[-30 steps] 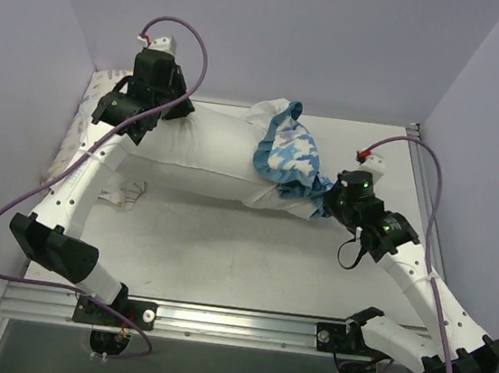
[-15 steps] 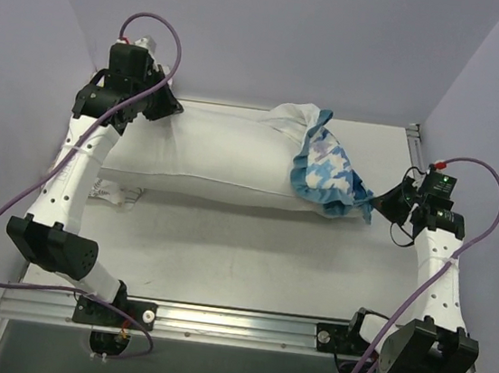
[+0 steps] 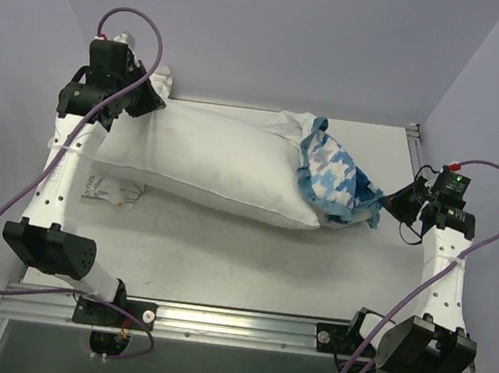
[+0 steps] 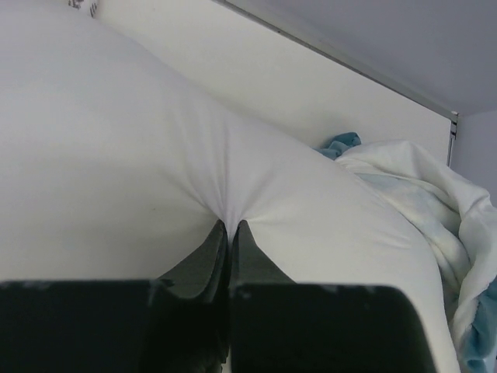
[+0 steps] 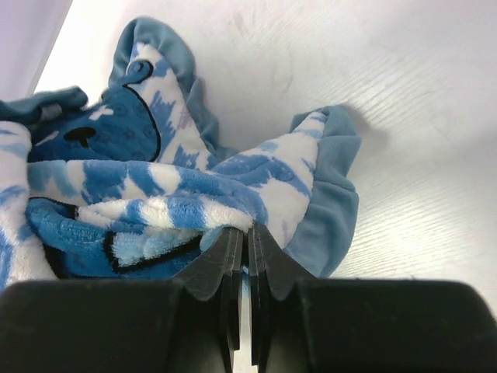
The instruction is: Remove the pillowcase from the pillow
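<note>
Drags the pillow [image 3: 207, 159] farther toward the upper left than half a second ago with the left hand [image 4: 229, 225] clamped on its white cloth, keeps the right hand [image 5: 245, 230] pinched on the pillowcase [image 3: 337, 179] (stretched at centre right above the tabletop [image 3: 223, 256]), nearly off by the look.

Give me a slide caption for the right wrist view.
Right end effector shut on the blue-and-white pillowcase, its teal ruffled edge hanging above the white table.

Two white arms, black at the joints
The left arm [image 3: 63, 184] and right arm [image 3: 445, 265] carry looping purple cables [image 3: 136, 13]. Small holes dot their white links. The left tool [image 4: 229, 227] and right tool [image 5: 248, 230] are black, with wedge-shaped fingers.
</note>
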{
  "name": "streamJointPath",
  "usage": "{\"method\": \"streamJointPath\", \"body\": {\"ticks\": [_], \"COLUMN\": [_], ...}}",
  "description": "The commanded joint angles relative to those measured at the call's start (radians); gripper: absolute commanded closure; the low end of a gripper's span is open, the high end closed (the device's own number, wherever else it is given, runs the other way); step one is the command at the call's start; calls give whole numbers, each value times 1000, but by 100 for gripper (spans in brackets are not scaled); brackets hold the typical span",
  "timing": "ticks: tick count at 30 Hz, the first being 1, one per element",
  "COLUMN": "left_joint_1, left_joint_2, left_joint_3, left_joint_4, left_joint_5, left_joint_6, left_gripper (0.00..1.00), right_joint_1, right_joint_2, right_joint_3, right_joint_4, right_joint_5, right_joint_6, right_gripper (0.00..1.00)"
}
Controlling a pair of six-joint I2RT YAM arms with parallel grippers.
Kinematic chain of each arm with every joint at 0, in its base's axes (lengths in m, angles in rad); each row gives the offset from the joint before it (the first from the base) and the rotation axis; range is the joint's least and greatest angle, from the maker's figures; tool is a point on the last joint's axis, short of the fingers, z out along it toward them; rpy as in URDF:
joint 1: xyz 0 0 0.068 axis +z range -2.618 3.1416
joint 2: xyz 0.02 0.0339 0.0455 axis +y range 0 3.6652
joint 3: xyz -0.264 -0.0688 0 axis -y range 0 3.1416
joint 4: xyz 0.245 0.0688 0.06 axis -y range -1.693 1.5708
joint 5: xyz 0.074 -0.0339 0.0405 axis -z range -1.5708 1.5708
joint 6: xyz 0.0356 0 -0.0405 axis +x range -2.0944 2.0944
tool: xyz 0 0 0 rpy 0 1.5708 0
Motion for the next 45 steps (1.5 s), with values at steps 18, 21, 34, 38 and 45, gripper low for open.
{"method": "streamJointPath", "body": {"ticks": [18,21,34,38,45], "left_joint_1": [-237,-291,-371,-388,-422], "left_joint_2": [65,91,238,289,229], "left_joint_3": [166,134,11,17,17], "left_joint_4": [179,177,167,168,171], "left_joint_5": [181,174,70,33,-66], "left_joint_6": [109,138,249,261,270], "left_gripper": [100,100,100,89,36], "right_joint_1": [253,316,388,401,424], "right_joint_2": [-116,-117,-56,-61,-157], "right_joint_3": [268,285,159,72,62], "right_joint_4": [-77,-80,-65,-46,-84], "right_joint_5": [355,448,581,599,571], "right_joint_6": [-1,-19,-67,-74,-105], "right_gripper": [100,100,98,86,26]}}
